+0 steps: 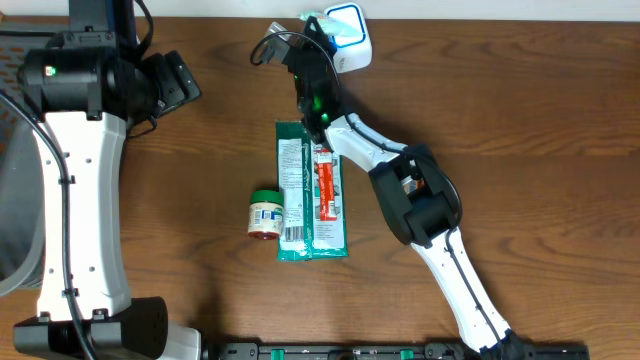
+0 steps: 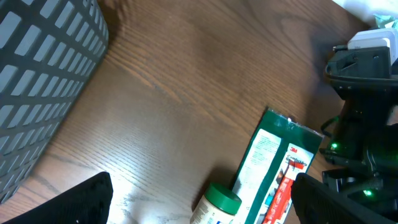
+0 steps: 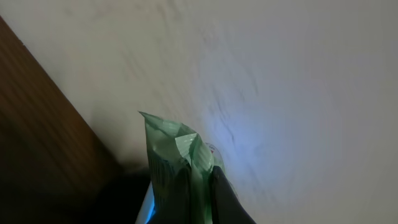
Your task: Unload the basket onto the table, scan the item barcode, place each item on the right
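Two hands differ: the left hand (image 2: 200,186) hangs spread wide over the left of the desk (image 1: 520,130), holding nothing; the right hand (image 3: 200,186) is pinching a pale green packet (image 3: 168,140) at the far edge, just beside the white scanner (image 1: 350,32). Nearer, mid-desk, lie a large green pack (image 1: 312,228) and, just beside its left edge, a green-lidded jar (image 1: 264,214).

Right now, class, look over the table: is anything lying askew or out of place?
The green-lidded jar lies on its side beside the flat green packet, not upright. A red strip is part of that packet. Nothing looks spilled.
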Controlling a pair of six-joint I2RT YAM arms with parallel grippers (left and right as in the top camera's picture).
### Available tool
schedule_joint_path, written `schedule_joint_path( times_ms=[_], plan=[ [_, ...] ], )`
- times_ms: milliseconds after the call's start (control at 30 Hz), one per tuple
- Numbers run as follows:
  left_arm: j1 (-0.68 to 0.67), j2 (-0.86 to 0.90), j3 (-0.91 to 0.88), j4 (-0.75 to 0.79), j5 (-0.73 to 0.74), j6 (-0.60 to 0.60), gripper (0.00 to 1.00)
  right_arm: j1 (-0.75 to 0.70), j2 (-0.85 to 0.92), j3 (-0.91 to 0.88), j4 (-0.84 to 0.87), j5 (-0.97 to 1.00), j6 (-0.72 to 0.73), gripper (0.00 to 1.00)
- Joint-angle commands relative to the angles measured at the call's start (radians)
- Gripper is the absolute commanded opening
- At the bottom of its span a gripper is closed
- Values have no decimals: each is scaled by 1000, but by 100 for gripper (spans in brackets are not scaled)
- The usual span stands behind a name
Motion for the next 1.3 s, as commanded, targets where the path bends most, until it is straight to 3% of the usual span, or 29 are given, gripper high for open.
schedule_joint_path(
  times_ms=[0,100,200,367,533,700,933,1100,1267],
  plan=[
    [4,6,9,-3,-5,-8,92,-18,13,18,13,62,107,1],
    [4,6,9,-3,-5,-8,92,-22,10,25,135,163,230,1],
    [4,6,9,-3,-5,-8,92,-21,-15,53,216,231,237,1],
    [4,6,9,-3,-5,-8,92,-9,-151,63,84,282,238,1],
    [4,6,9,-3,-5,-8,92,0,-343,63,-270,293,338,1],
    [4,6,9,-3,-5,-8,92,-17,-554,63,-848,137,689,1],
    [4,6,9,-3,-5,-8,92,-220,-744,63,-1369,-222,1112,1],
    [4,6,9,-3,-5,-8,92,-447,-763,61,-1626,-494,1223,1],
    [4,6,9,-3,-5,-8,92,-647,-728,29,-1806,-560,1220,1]
  ],
)
